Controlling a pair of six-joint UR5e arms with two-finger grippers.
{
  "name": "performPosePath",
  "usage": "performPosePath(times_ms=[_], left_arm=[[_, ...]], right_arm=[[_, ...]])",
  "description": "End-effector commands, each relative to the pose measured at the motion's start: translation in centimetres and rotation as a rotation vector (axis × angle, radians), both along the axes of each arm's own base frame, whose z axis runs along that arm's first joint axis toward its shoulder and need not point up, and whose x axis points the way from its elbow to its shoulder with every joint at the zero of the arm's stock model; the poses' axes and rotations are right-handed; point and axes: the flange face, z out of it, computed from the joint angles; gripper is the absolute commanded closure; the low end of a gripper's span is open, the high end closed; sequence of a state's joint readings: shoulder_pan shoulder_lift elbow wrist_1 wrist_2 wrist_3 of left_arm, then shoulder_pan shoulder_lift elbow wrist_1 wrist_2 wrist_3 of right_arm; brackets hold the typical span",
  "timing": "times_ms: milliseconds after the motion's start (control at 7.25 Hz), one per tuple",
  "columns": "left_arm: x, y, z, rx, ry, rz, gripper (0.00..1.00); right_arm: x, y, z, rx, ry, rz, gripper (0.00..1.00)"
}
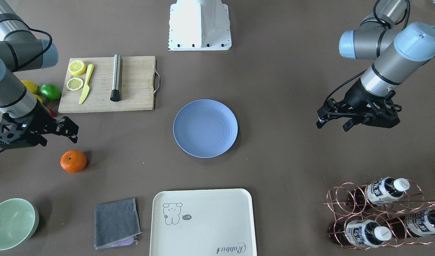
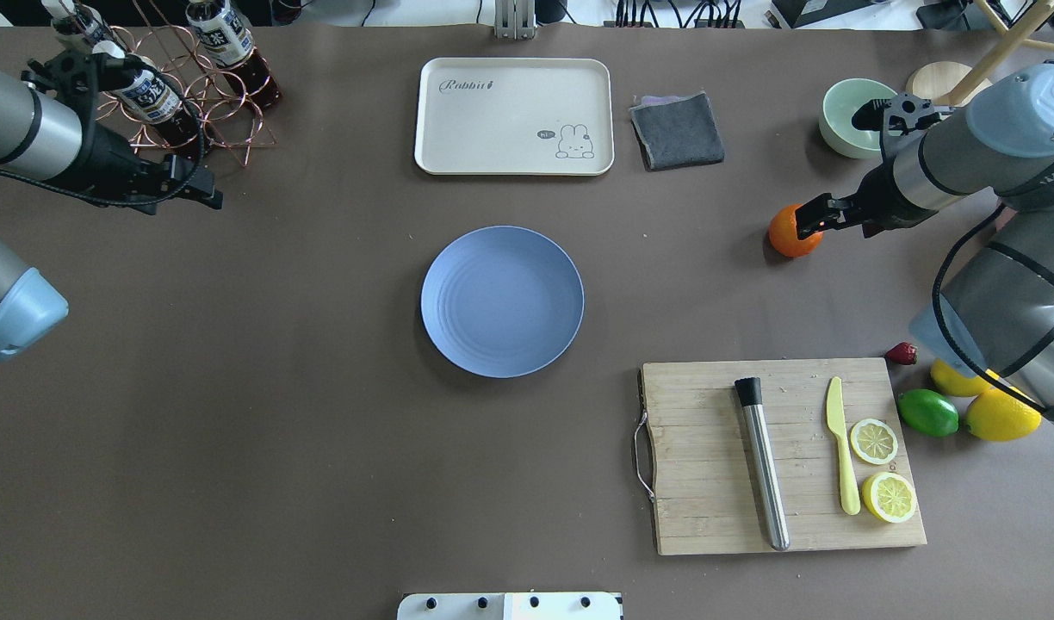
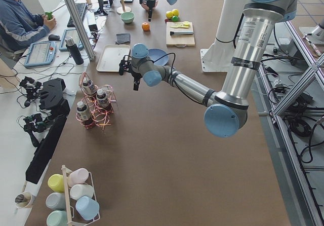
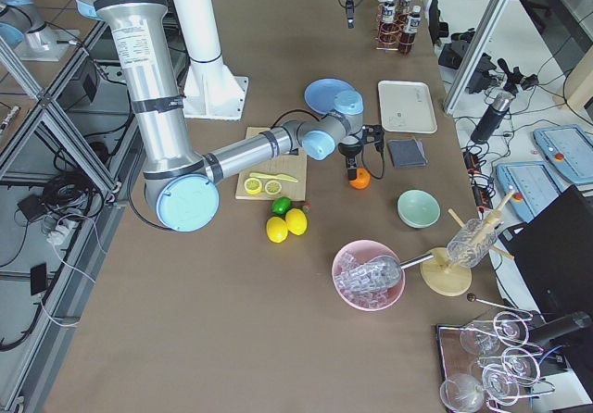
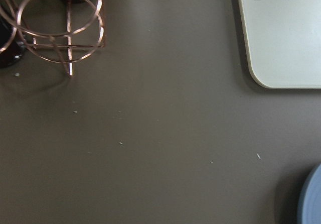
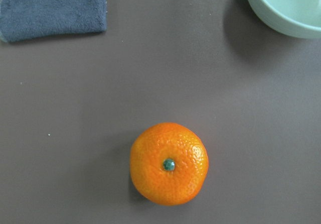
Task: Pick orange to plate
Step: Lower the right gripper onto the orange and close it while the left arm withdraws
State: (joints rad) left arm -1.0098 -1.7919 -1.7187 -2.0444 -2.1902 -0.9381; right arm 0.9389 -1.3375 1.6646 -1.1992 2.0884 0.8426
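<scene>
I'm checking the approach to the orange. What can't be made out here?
Overhead: the right gripper overlaps the orange, so contact is unclear.
Right wrist: no fingers in frame, so their spread is unseen.
Exterior right: the gripper is too small to judge its height over the orange.
Front-facing: a lemon is half hidden behind the right arm.
</scene>
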Motion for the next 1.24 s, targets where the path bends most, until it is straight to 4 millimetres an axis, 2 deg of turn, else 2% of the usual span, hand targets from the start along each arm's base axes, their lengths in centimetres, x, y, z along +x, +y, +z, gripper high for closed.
performPosePath(times_ms=[0, 138, 414, 552, 690, 1103], left_arm=[[-8.2, 1.6, 8.4, 0.007, -0.079, 0.061, 0.02], [-11.8, 1.1, 10.9, -0.069, -0.052, 0.152, 0.02], [-16.1, 1.1, 13.9, -0.037, -0.120, 0.245, 0.02], [-16.3, 1.2, 14.1, -0.035, -0.123, 0.258, 0.02], [-16.4, 1.3, 14.0, -0.032, -0.121, 0.259, 0.02], [-16.3, 1.3, 13.9, -0.028, -0.116, 0.260, 0.02]], right_arm=[[-0.9, -1.4, -0.2, -0.021, 0.014, 0.002, 0.00], [-1.8, -2.5, -0.4, -0.022, 0.016, -0.002, 0.00], [-3.1, -4.2, 0.6, -0.041, 0.035, -0.009, 0.00], [-4.0, -4.9, 1.7, -0.057, 0.052, -0.012, 0.00], [-5.0, -4.9, 2.8, -0.074, 0.067, -0.021, 0.00], [-6.7, -4.0, 3.1, -0.081, 0.072, -0.040, 0.00]])
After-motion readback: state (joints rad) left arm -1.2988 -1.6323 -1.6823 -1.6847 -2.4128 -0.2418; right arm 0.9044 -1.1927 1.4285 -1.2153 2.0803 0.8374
